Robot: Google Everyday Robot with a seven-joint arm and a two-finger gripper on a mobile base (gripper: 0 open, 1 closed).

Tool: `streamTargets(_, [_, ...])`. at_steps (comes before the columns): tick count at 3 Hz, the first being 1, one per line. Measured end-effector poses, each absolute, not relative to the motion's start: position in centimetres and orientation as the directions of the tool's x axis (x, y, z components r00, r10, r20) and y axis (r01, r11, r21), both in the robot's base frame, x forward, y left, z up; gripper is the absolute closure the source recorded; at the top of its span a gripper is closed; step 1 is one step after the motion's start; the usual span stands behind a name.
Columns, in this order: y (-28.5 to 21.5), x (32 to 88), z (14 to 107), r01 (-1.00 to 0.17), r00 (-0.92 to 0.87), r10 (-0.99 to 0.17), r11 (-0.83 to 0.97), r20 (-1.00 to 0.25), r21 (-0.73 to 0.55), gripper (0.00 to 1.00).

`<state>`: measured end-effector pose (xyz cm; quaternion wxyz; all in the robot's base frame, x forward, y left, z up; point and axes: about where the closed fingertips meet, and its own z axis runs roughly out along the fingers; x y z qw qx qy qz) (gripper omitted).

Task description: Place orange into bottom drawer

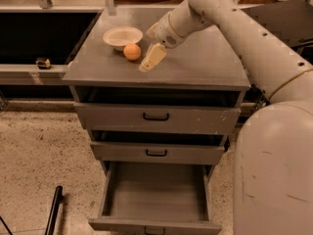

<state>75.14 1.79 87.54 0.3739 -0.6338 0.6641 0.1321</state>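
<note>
The orange (132, 51) rests on the grey cabinet top (195, 67), touching the front right of a cream bowl (122, 36). My gripper (149, 44) hangs just right of the orange, low over the top, open and empty. One cream finger (152, 57) points down to the left beside the orange. The bottom drawer (156, 190) is pulled out and open, and its grey inside is empty.
The two upper drawers (156, 116) with black handles are slightly ajar. My white arm (244, 38) reaches in from the right and my upper arm fills the lower right. A black rod (53, 212) lies on the speckled floor at the lower left. A dark shelf runs behind the cabinet.
</note>
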Motion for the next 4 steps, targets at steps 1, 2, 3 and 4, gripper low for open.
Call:
streamTargets(1, [3.2,76.3,86.3,-0.949,0.077,-0.715,0.162,-0.694,-0.271,0.33])
streamTargets(2, [4.5,77.4,85.6,-0.953,0.08,-0.7,0.154,-0.71,-0.26,0.35])
streamTargets(3, [5.6,78.4,85.7,-0.95,0.103,-0.697,0.142,-0.709,-0.277,0.36])
streamTargets(4, [6.7,79.4,85.9,-0.948,0.125,-0.69,0.128,-0.713,-0.29,0.37])
